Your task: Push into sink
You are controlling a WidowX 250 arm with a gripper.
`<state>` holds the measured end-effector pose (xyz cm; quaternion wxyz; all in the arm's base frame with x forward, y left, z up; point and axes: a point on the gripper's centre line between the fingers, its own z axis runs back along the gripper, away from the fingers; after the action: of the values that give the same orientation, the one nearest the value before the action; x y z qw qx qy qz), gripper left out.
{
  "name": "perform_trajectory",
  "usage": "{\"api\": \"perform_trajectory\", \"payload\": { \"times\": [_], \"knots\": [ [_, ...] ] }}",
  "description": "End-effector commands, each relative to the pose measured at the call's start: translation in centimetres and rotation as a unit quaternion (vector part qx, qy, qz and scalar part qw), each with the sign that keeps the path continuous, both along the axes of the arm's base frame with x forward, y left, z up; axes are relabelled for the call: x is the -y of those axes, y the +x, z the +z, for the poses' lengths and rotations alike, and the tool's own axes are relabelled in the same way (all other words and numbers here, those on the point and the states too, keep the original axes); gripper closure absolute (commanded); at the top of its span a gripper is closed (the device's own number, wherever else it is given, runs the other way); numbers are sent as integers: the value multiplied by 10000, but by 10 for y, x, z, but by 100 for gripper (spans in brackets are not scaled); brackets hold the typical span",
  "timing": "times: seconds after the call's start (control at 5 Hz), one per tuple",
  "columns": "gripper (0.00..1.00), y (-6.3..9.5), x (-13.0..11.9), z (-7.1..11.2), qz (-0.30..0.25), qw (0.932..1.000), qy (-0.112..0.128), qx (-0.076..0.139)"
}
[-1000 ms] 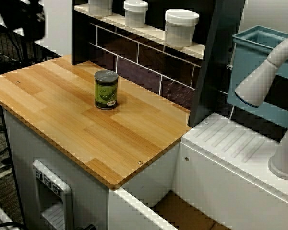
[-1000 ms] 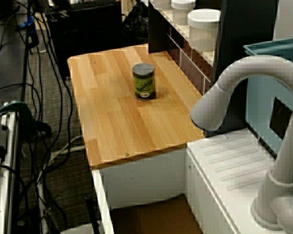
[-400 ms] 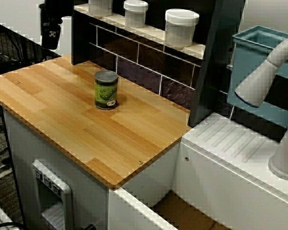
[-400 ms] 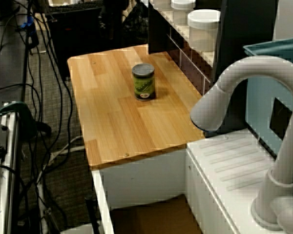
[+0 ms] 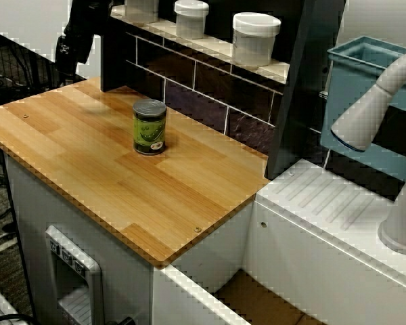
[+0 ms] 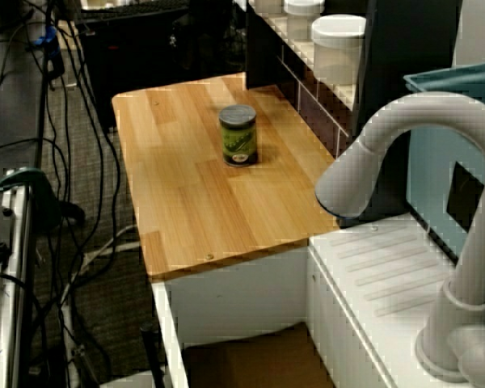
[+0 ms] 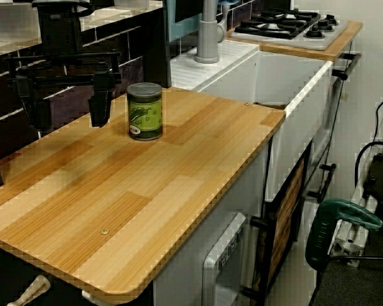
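On the wooden countertop (image 7: 147, 185) a green-labelled tin can (image 7: 144, 111) stands upright near the tiled back wall (image 5: 210, 95), apart from everything else. Well away from it hangs the black gripper (image 7: 68, 111), its fingers (image 7: 101, 102) spread wide with nothing between them — clear of the can, not touching it. Beyond the counter's end lies the white sink (image 7: 293, 89), its brown floor (image 6: 250, 360) visible, with the ribbed drainboard (image 5: 331, 200) and grey faucet (image 6: 412, 202) alongside.

A wooden counter (image 7: 179, 166) (striped planks) bears one upright green can (image 7: 144, 111).
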<state>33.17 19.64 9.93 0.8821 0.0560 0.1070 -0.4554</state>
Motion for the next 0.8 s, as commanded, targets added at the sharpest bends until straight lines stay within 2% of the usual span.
{"api": "perform_trajectory", "payload": {
  "times": [0.0, 0.2, 0.4, 0.6],
  "knots": [
    [0, -6, 34, -4, -288, 9996, 62, 52],
    [0, -4, 59, -16, -188, 9997, -149, 28],
    [0, 2, 69, -21, -44, 9997, -226, 86],
    [0, 11, 76, -21, -12, 9990, -449, 45]
  ]
}}
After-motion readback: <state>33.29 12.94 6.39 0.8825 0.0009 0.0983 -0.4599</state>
